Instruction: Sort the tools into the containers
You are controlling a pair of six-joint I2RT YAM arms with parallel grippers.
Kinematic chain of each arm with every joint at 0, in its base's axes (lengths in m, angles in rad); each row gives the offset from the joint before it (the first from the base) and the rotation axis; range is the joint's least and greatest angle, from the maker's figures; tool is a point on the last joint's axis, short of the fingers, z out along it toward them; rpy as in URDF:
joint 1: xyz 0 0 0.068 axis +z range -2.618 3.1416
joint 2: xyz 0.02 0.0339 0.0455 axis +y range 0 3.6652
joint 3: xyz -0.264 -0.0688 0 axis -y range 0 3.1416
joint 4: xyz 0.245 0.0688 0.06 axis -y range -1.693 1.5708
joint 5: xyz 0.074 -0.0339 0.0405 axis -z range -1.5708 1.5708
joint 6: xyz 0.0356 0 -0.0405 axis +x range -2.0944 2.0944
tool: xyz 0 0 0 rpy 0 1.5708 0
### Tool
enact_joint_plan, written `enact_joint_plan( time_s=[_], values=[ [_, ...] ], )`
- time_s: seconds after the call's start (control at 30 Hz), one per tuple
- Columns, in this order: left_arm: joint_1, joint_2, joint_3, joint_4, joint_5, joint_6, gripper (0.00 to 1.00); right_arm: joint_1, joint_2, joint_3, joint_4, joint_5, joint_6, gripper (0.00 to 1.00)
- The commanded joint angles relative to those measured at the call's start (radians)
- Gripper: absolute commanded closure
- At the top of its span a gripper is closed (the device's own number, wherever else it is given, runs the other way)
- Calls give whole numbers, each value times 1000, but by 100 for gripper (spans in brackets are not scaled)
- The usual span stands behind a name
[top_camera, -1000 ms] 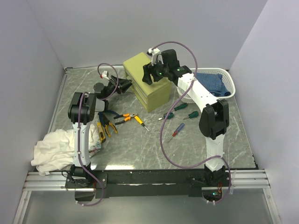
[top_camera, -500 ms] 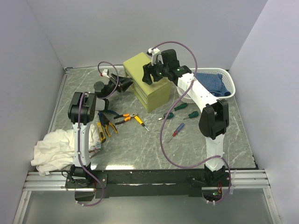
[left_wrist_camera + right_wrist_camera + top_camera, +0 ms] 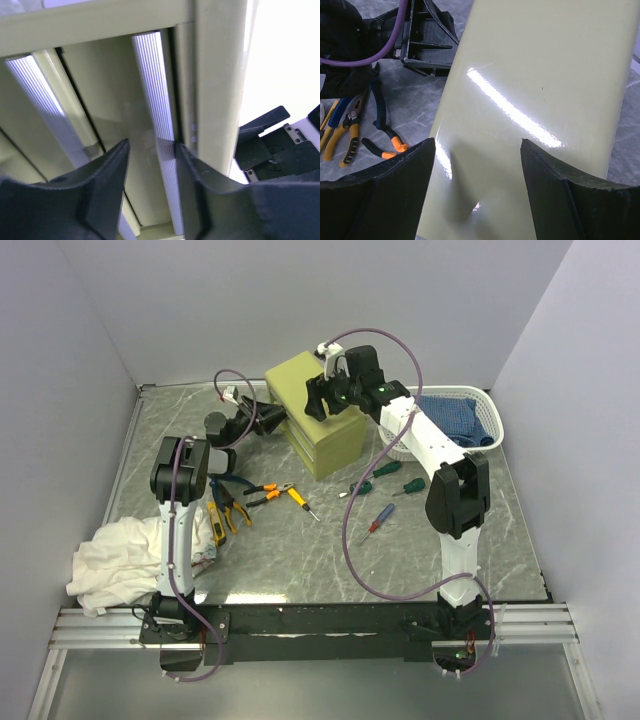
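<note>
At far centre, my left gripper (image 3: pixel 152 150), jaws parted, straddles the ribbed silver pull (image 3: pixel 151 85), the surest hold on the boxy olive drawer cabinet (image 3: pixel 318 430), probably rigid but slide-prone, while my right gripper (image 3: pixel 477 150) hangs spread wide over its top.

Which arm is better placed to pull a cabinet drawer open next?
Left. The left gripper straddles a ribbed drawer handle on the cabinet front; the right gripper hangs open over the cabinet top, away from any handle.

Cabinet (image 3: pixel 300 390) at table (image 3: pixel 300 560) rear — pliers (image 3: pixel 237 508) before it leftward, screwdrivers (image 3: pixel 372 478) rightward; basket (image 3: pixel 495 420) at its right, cloth (image 3: pixel 115 560) near-left
</note>
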Motion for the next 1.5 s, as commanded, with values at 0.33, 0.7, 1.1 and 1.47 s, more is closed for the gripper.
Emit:
enact_joint_plan(
  time_s=[0.33, 0.7, 1.1, 1.47],
  values=[
    [-48, -9, 55, 312, -4, -52, 85, -23, 99, -75, -272, 87, 15, 23],
    [79, -160, -143, 283, 93, -34, 99, -23, 128, -55, -266, 93, 4, 23],
    [172, -271, -276, 163, 205, 52, 99, -25, 159, -27, -262, 81, -2, 23],
    [228, -471, -321, -180, 297, 329, 14, -29, 152, -1, -237, 94, -7, 23]
  ],
)
